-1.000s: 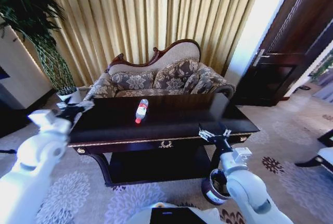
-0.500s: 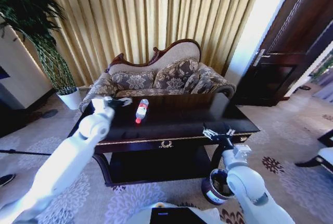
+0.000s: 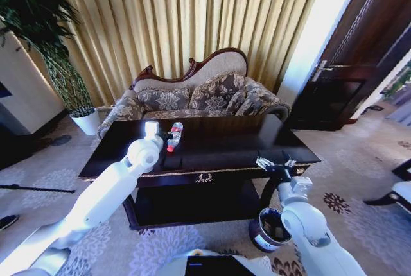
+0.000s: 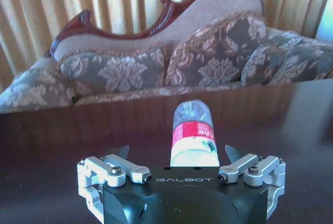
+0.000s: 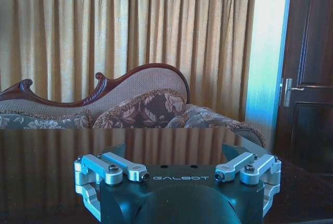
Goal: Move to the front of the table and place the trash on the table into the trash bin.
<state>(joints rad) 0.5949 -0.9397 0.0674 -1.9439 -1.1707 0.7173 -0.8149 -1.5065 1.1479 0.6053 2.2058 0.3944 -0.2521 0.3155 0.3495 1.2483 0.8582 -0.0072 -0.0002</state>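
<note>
Left gripper (image 4: pixel 177 153) hangs low over the table (image 3: pixel 218 151) with its fingers spread wide, holding nothing. Straight ahead between them lies the bottle (image 4: pixel 192 130), on its side, long axis running away toward the sofa (image 3: pixel 199 93). Right gripper (image 3: pixel 275 163) waits open at the front right corner (well farther off), above the bin (image 3: pixel 266 232).

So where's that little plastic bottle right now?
The bottle lies on the table, left of its middle and toward the sofa side. The left gripper reaches it, open, fingers either side of the bottle.
</note>
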